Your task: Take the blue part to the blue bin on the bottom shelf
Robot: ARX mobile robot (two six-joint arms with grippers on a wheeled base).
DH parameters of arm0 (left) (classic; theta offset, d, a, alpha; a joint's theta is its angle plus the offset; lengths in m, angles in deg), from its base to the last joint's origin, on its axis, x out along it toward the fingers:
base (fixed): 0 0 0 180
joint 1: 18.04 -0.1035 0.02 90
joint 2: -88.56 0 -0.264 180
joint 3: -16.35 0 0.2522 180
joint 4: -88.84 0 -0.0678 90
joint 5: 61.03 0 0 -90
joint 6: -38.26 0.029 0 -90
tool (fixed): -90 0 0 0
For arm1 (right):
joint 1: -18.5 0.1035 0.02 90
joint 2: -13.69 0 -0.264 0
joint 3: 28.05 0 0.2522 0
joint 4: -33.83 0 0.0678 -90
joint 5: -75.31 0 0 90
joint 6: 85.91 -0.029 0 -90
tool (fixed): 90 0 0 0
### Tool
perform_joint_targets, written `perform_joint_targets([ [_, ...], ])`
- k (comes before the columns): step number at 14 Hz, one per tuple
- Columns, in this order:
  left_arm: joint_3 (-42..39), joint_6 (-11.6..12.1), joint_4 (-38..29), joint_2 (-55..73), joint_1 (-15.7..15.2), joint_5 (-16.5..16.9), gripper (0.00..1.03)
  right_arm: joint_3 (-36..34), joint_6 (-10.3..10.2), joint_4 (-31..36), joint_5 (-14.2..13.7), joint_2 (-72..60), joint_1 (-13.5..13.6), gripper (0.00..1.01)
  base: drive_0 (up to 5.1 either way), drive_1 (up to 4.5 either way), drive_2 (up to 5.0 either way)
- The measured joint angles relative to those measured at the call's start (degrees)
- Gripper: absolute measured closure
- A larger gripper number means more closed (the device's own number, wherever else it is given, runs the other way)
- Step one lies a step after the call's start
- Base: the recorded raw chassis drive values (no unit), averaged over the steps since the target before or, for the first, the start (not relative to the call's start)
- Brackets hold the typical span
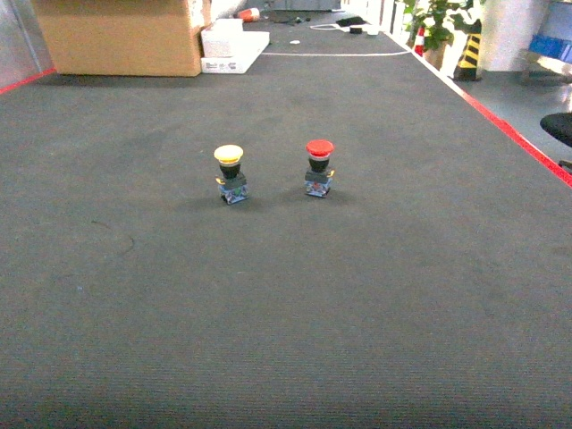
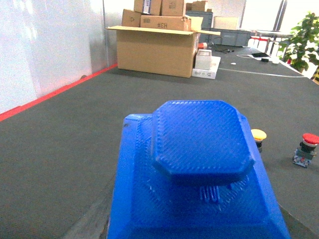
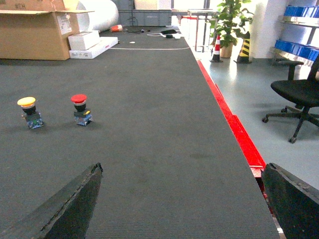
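The blue part (image 2: 199, 169) filled the lower centre of the left wrist view, apparently grasped though its fingers were hidden; the right fingers (image 3: 65, 209) stood released.

Right gripper (image 3: 182, 167): only the two fingers (image 3: 75, 204) show, one in each bottom corner of the right wrist view. They're matte dark grey to black, wedge-shaped with blunt squared tips, and have a fine layered grain along lighter, slightly worn edges. No screws, cables or markings visible on them. The lower centre of the left wrist view is filled by a blue printed block (image 2: 199, 164) with a ribbed surface: a sloped base, a raised octagonal pad and a small ridged mark under the pad. Can't tell whether it belongs to the arm.
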Motion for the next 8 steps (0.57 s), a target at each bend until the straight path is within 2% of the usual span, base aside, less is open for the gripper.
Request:
perform_joint_targets([
  [8,0.00,0.00,0.00,0.02,0.00,0.00,0.60,0.00,0.00,0.00,0.00,0.00,0.00,0.03,0.0,0.00,0.0],
])
